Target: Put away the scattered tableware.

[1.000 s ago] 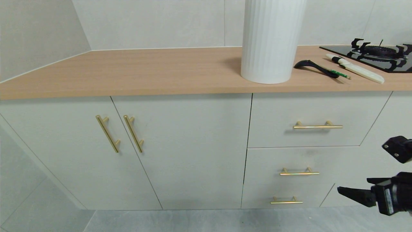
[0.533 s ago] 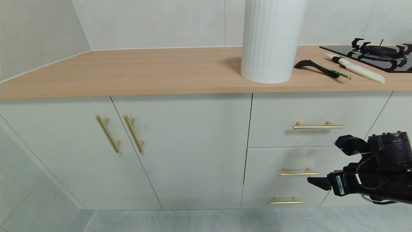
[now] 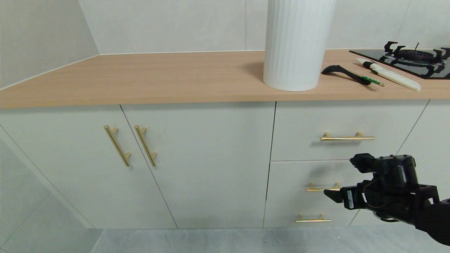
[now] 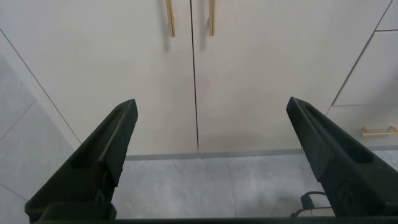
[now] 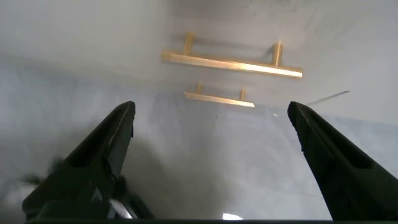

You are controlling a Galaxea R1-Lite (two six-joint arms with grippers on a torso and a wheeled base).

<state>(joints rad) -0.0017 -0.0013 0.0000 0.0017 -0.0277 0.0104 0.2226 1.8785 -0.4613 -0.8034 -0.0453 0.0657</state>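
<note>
Our right gripper [image 3: 341, 176], jaws apart, hangs by the middle brass drawer handle [image 3: 327, 189]. The black plastic ladle [image 3: 346, 73] on the wooden bench [image 3: 140, 77] looks light and stiff; we'd pinch it mid-handle.

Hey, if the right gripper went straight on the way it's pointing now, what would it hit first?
Most likely the front of the middle drawer, at or just beside its brass handle. The open right gripper is aimed at it with nothing between, though depth is hard to judge.

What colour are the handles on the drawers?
The drawer handles are shiny gold, seen best in the head view.
</note>
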